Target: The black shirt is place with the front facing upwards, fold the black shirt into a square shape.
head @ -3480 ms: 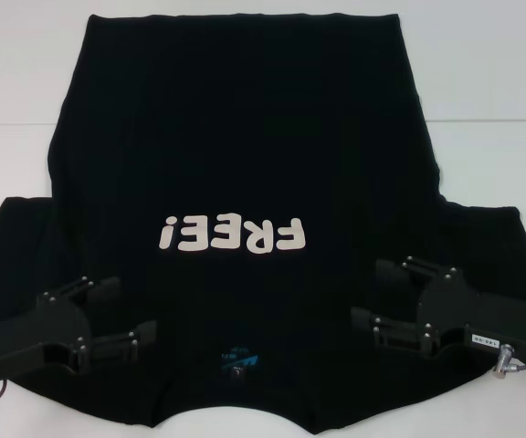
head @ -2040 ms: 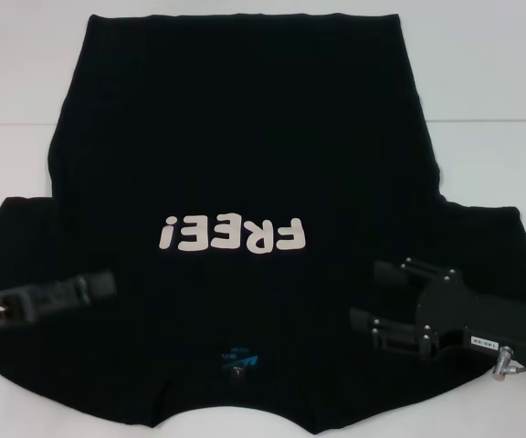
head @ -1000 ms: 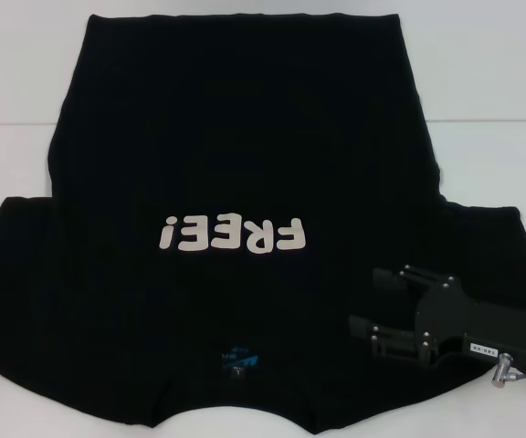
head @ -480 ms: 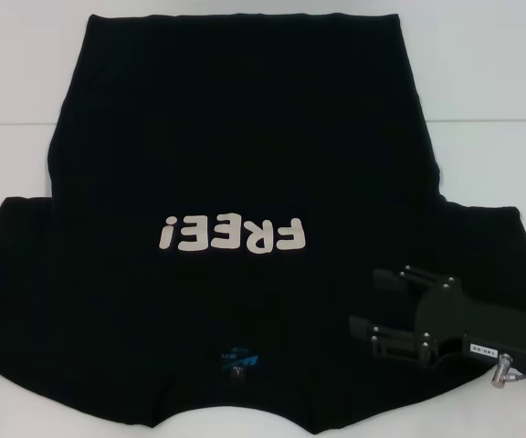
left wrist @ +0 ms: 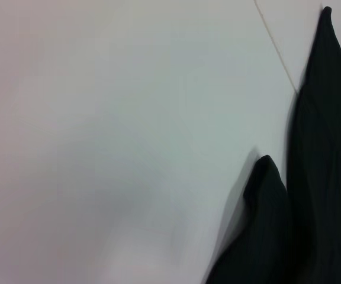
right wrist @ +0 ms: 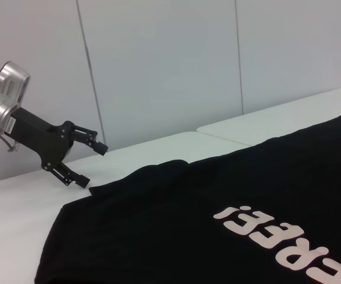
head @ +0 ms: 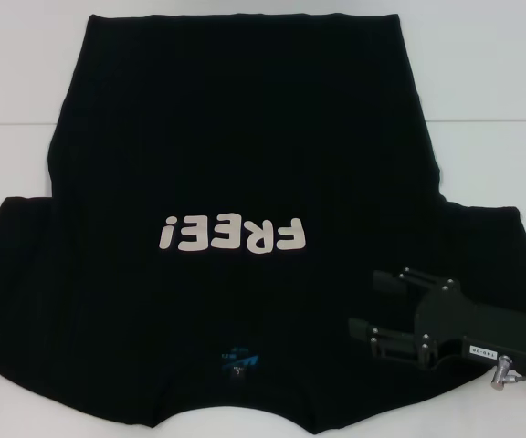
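Note:
The black shirt (head: 245,137) lies flat on the white table, front up, with its cream "FREE!" print (head: 234,235) and blue neck label (head: 238,360) toward the near edge. My right gripper (head: 365,301) hovers open over the shirt's near right shoulder, holding nothing. My left gripper is out of the head view. In the right wrist view, my left gripper (right wrist: 93,165) is open and raised above the table, just off the tip of the shirt's (right wrist: 218,189) sleeve. The left wrist view holds only table and an edge of the shirt (left wrist: 324,177).
The white table (head: 482,73) extends beyond the shirt on both sides and at the far edge, with a thin seam line (head: 491,119) running across it. Pale wall panels (right wrist: 158,59) stand behind the table in the right wrist view.
My left gripper has pulled away to the left, off the shirt and out of the head view. My right gripper has shifted slightly toward the near edge, still open.

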`<action>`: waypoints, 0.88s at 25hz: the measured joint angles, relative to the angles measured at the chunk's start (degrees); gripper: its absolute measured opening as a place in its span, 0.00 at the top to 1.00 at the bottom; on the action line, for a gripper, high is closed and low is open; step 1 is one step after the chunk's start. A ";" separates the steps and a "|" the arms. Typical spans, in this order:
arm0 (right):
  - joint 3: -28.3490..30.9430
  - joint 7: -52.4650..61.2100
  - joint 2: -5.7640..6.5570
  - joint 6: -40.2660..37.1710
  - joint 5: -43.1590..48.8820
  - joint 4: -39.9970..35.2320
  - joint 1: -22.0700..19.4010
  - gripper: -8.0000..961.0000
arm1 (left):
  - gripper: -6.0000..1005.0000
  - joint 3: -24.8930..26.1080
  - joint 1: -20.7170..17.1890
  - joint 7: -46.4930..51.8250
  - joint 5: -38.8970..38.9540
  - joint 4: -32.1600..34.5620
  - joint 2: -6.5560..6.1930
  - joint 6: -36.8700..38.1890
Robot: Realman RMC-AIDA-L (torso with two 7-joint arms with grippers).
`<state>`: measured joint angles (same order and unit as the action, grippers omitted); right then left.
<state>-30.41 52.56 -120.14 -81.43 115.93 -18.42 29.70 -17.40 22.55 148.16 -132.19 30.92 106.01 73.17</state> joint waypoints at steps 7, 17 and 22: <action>0.00 0.00 0.00 -0.01 0.00 -0.02 0.00 0.14 | 0.12 0.02 0.27 -0.15 0.00 -1.65 0.07 -0.47; 0.00 0.00 0.00 -0.19 0.00 -0.04 -0.05 0.14 | 0.13 -0.33 0.67 -0.26 0.06 -1.64 0.55 -0.81; 0.00 0.00 0.00 -0.37 0.00 -0.04 -0.08 0.14 | 0.13 -0.66 0.89 -0.37 0.14 -1.96 0.63 -1.16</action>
<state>-30.41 52.56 -120.15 -81.79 115.93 -18.46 29.62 -18.06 23.44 147.79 -132.05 28.96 106.64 72.01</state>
